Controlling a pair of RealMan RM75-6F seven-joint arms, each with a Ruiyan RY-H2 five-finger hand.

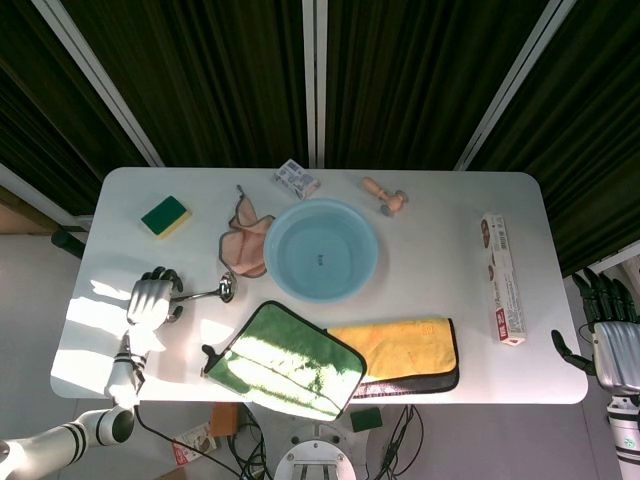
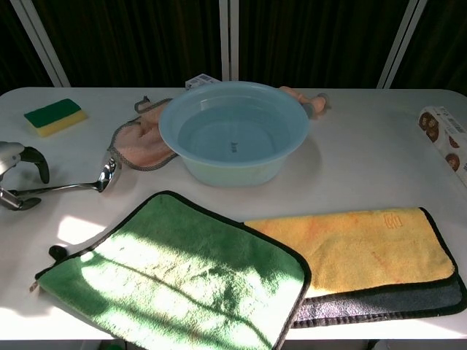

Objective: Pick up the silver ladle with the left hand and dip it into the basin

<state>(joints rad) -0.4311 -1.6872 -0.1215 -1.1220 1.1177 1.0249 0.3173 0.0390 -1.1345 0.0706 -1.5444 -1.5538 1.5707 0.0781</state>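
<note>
The silver ladle [image 1: 208,293] lies left of the light blue basin [image 1: 268,262], which holds water. Its bowl points toward the basin and its handle runs left into my left hand [image 1: 149,300]. That hand's fingers curl around the handle end. In the chest view only the hand's edge [image 2: 13,175] shows at the far left, with the ladle [image 2: 69,187] lying on the table and the basin [image 2: 233,169] to its right. My right hand [image 1: 612,330] hangs off the table's right edge, fingers apart, holding nothing.
A pink rag [image 1: 245,245] lies against the basin's left side. A green cloth [image 1: 285,358] and a yellow cloth [image 1: 395,348] on a grey one cover the front. A sponge [image 1: 164,215], small box [image 1: 297,179], wooden brush [image 1: 384,195] and long carton [image 1: 502,277] lie around.
</note>
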